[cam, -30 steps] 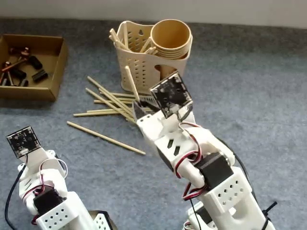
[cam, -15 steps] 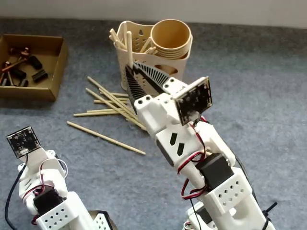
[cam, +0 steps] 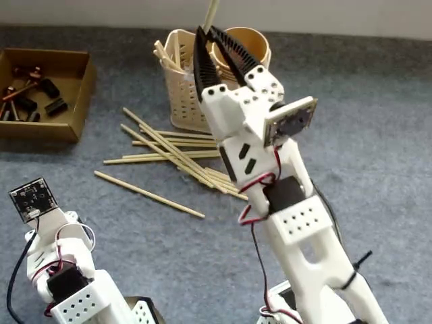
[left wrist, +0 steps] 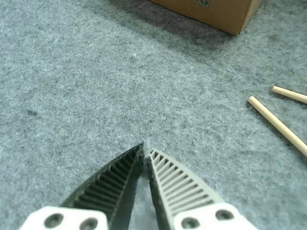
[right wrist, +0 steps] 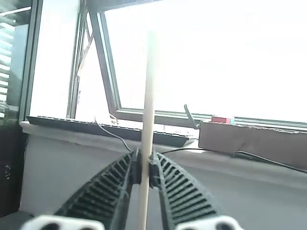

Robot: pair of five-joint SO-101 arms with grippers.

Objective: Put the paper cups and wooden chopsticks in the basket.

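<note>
1. A cardboard box (cam: pixel 40 129) sits at the far left of the grey carpet (cam: pixel 378 135), holding small dark and copper-coloured parts (cam: pixel 30 91).
2. The left gripper (left wrist: pixel 145 149) hangs low over bare carpet, its jaws pressed together with nothing between them.
3. Loose wooden chopsticks (cam: pixel 169 150) lie in a crossed pile in front of the basket; one chopstick (cam: pixel 148 194) lies apart, nearer the arms.
4. The cream basket (cam: pixel 181 94) holds several chopsticks (cam: pixel 169 54) in its left compartment and stacked paper cups (cam: pixel 256 40) in its right.
5. The right gripper (cam: pixel 206 32) is raised over the basket, pinching one upright chopstick (right wrist: pixel 149 86) between its tips.
</note>
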